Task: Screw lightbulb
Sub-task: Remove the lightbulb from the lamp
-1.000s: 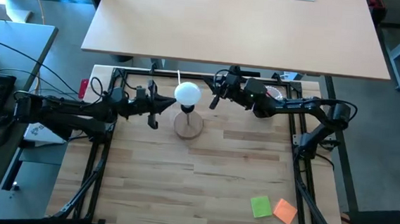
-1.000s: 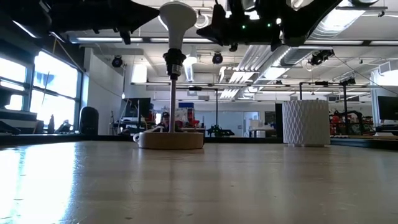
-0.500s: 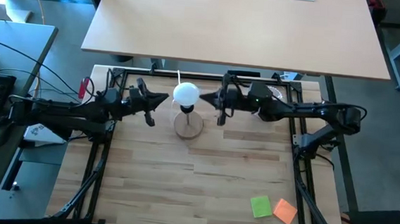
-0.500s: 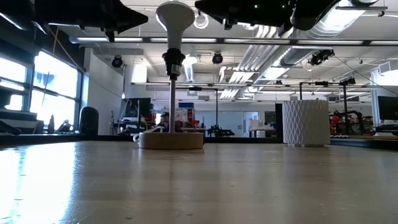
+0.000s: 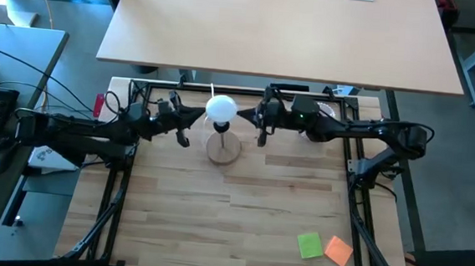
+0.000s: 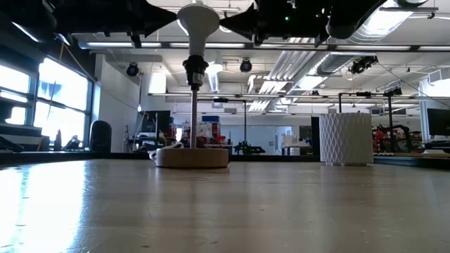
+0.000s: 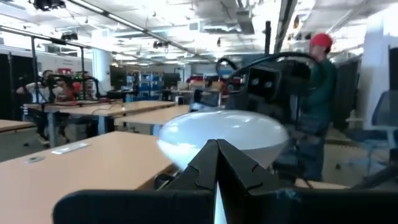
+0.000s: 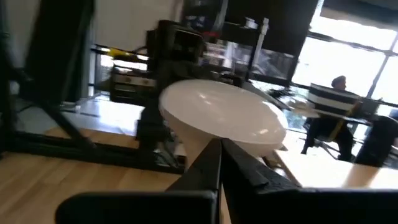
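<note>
The lightbulb (image 5: 221, 110) is seen seated upright in the black socket of the round wooden lamp base (image 5: 224, 150), directly between the two grippers. The left gripper (image 5: 198, 115) is held level with the globe, just beside it on one side, its fingers pressed together to a point and nothing pinched between them. The right gripper (image 5: 245, 117) is likewise closed and empty, its tip aimed at the globe's opposite side; contact with the bulb cannot be told for either.

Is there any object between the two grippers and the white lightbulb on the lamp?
Nothing visible stands between. The matte white round lightbulb sits in the black socket above the round wooden lamp base. The shut left gripper and shut right gripper point at it from opposite sides, their tips right beside it.
</note>
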Robot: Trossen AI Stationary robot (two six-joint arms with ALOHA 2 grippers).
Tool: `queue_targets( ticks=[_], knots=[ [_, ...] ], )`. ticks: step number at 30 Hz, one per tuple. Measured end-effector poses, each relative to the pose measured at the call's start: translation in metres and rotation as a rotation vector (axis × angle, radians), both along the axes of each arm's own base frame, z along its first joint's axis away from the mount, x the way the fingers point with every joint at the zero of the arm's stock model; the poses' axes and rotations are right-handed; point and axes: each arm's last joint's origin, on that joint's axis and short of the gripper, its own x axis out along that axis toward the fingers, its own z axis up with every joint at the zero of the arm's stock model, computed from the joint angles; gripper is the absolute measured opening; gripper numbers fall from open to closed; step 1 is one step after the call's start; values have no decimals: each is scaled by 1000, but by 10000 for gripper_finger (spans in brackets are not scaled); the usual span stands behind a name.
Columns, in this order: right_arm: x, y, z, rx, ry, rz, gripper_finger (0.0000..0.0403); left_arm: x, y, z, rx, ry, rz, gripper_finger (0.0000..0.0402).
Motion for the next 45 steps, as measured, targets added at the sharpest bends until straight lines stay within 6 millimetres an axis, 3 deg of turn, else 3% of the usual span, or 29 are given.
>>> queue_targets(
  ticks=[10, 16, 19, 24, 31, 37, 45],
  knots=[
    [-1, -17, -5, 64, 6, -213, 2, 8, -21, -3, -31, 3, -136, 0],
    [-4, -20, -4, 43, 19, -358, 2, 7, -28, -5, -16, 39, -67, 0],
    [-8, -16, 2, 18, 29, -336, 2, 3, -28, -8, -9, 107, -2, 0],
    [-13, -1, 14, -20, 27, -143, 2, -2, -22, -9, 19, 160, 139, 0],
    [-11, 17, 18, -31, -4, 33, 2, -5, -8, 0, 57, 73, 171, 0],
    [-3, 10, 6, -3, 10, 15, 2, -6, -2, 4, 34, 9, 69, 0],
    [-3, -10, 2, 51, -20, -154, 2, 0, -11, 1, -50, -6, -88, 0]
  ],
)
